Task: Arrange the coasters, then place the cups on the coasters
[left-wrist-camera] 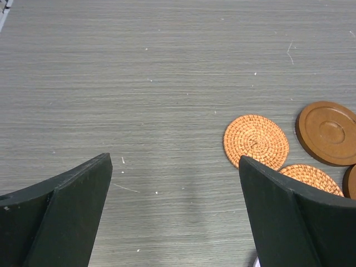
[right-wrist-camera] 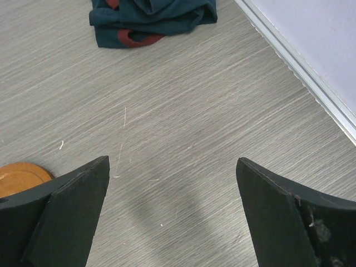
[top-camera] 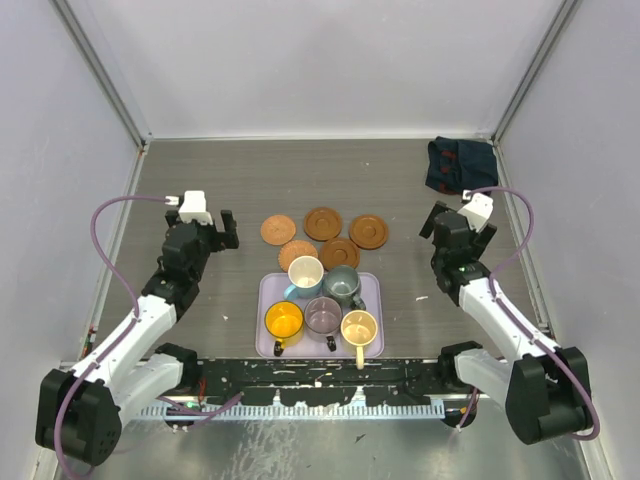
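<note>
Several round coasters lie bunched behind the tray: three in a back row (top-camera: 278,229) (top-camera: 322,223) (top-camera: 367,231) and two nearer ones (top-camera: 297,254) (top-camera: 339,253). The lilac tray (top-camera: 266,292) holds the cups: white (top-camera: 305,272), grey-green (top-camera: 342,284), orange (top-camera: 284,320), purplish (top-camera: 323,315) and cream-yellow (top-camera: 359,327). My left gripper (top-camera: 207,225) (left-wrist-camera: 175,161) hovers open over bare table, left of a woven coaster (left-wrist-camera: 256,141) and a smooth brown coaster (left-wrist-camera: 327,132). My right gripper (top-camera: 457,222) (right-wrist-camera: 172,162) is open and empty, right of the coasters; one coaster's edge (right-wrist-camera: 19,177) shows by its left finger.
A dark folded cloth (top-camera: 460,165) (right-wrist-camera: 150,19) lies in the far right corner. White walls with metal rails (right-wrist-camera: 300,61) close in the table on three sides. The arms' bases and a black rail (top-camera: 320,375) run along the near edge.
</note>
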Robot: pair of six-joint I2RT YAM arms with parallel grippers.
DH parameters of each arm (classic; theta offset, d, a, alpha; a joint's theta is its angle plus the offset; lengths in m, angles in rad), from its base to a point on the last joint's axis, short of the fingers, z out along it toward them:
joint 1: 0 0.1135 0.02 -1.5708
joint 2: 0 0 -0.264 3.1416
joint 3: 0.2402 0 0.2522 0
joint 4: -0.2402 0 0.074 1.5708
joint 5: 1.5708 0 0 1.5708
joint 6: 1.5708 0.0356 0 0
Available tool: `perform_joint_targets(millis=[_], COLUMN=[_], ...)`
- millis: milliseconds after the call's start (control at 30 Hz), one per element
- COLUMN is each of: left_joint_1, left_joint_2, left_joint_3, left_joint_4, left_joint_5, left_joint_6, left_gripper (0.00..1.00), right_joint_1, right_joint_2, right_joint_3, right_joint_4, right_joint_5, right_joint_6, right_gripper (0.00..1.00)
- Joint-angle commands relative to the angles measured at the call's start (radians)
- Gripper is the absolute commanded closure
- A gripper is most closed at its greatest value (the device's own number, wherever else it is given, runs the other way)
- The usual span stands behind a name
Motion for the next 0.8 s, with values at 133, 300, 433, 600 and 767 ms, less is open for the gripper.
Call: perform_joint_targets(millis=[133,300,433,600,767], left_joint_1=[0.004,0.003,0.004,0.002,0.004], left_joint_2=[0.016,0.018,0.019,0.042,0.118], left_joint_3=[0.023,0.021,0.026,0.02,0.039], left_joint_4=[0.017,0.017,0.013,0.03,0.004], left_joint_5=[-0.032,-0.033,-0.028,0.002,0.062], left_joint_6=[0.007,0.006,0.004,-0.007,-0.017], left_gripper=[0.02,0.02,0.02,0.02,0.02], right_joint_1=[0.005,0.006,0.005,0.006,0.006], right_joint_2=[0.055,0.066,0.071,0.083,0.147], right_joint_3=[0.064,0.071,0.094,0.1,0.108], right_joint_4=[-0.015,-0.009,-0.027,0.014,0.011], right_joint_5=[0.006,-0.001,-0.002,-0.175,-0.286], right_joint_6=[0.019,0.038,0.121,0.067,0.019], right_gripper=[0.0,0.0,0.0,0.0,0.0])
